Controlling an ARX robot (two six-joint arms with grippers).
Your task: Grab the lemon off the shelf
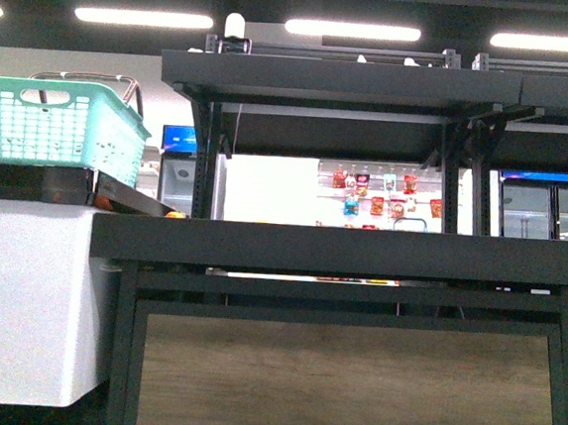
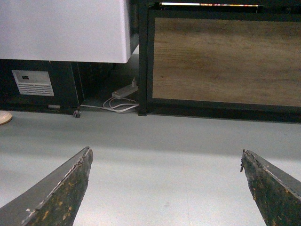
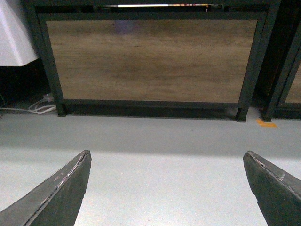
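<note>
You are holding left end effector [image 2: 165, 157] and right end effector [image 3: 167, 157] released. Lemon is only just showing on the shelf [image 1: 340, 249], at the left, so reaching blind is risking striking it.

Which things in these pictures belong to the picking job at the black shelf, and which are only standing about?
Job: black shelf; left pincer, open; right pincer, open. A lemon is in view.
Standing about: teal basket; white cabinet; white cables on the floor.
</note>
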